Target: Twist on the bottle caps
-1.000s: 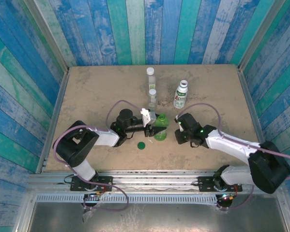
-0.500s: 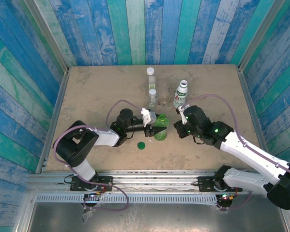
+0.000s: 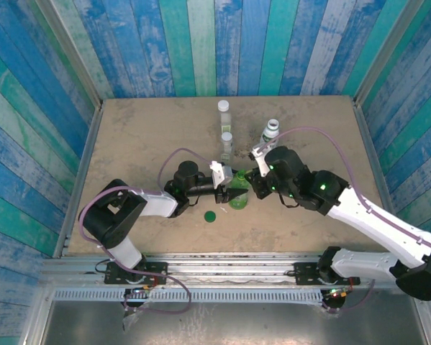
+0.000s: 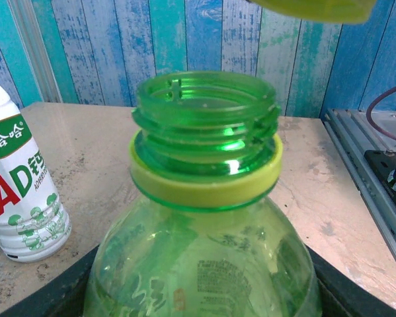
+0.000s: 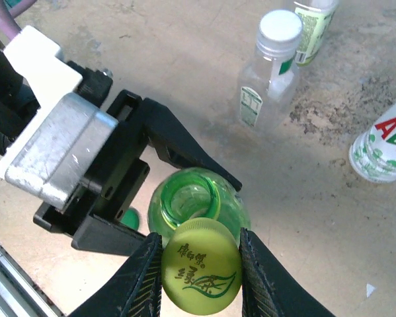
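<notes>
**Holding a cap over an open bottle**

The green bottle [image 5: 192,198] is clamped upright between the fingers of the left gripper [image 3: 230,194], and its threaded mouth is uncovered. The yellow-green cap [image 5: 202,266] is pinched flat, printed top upward, between the two fingers of the right gripper [image 5: 201,271]. From the left wrist, the cap is seen above the mouth and off to one side, with a gap between the two, so no thread is engaged. From the right wrist, the cap's edge is seen overlapping the near rim of the mouth.

A dark green cap [image 3: 210,215] is left lying on the tabletop [image 3: 143,136], just beside the left gripper on the side toward the arm bases. Two clear bottles [image 3: 227,141] are stood upright beyond the left gripper, one behind the other; a white cap is carried by the nearer one. The white bottle [image 4: 19,191] is stood upright beyond the right gripper, apart from the green bottle.
</notes>
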`<state>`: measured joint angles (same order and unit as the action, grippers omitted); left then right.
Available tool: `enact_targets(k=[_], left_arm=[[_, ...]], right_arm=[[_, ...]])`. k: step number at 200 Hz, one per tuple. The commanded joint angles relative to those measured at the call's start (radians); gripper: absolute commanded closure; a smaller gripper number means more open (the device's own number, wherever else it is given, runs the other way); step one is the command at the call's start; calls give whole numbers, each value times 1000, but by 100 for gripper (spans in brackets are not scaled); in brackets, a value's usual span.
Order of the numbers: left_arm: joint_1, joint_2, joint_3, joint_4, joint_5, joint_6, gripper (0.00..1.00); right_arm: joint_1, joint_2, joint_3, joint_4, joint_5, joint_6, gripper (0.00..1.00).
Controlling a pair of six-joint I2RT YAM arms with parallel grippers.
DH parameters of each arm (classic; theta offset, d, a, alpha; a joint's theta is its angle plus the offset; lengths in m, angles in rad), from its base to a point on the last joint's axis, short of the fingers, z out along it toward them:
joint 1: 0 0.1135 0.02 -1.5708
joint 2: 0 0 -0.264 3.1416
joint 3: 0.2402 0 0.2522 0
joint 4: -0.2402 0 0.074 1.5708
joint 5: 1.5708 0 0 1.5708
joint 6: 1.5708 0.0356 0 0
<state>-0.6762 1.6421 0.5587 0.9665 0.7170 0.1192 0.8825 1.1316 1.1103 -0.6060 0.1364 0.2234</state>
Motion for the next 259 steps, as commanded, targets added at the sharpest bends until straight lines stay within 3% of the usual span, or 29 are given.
enact_targets(k=[1, 112, 222, 259], left_arm=[[-4, 7, -3, -62, 9, 23, 42], [-5, 7, 0, -89, 15, 37, 42], [-5, 10, 8, -104, 17, 39, 42], [-6, 13, 7, -105, 19, 38, 42]], right_arm=[[6, 40, 40, -31, 18, -33, 70], [7, 144, 91, -54, 18, -55, 70], [9, 291, 255, -301, -4, -70, 70], [9, 283, 233, -297, 10, -43, 70]])
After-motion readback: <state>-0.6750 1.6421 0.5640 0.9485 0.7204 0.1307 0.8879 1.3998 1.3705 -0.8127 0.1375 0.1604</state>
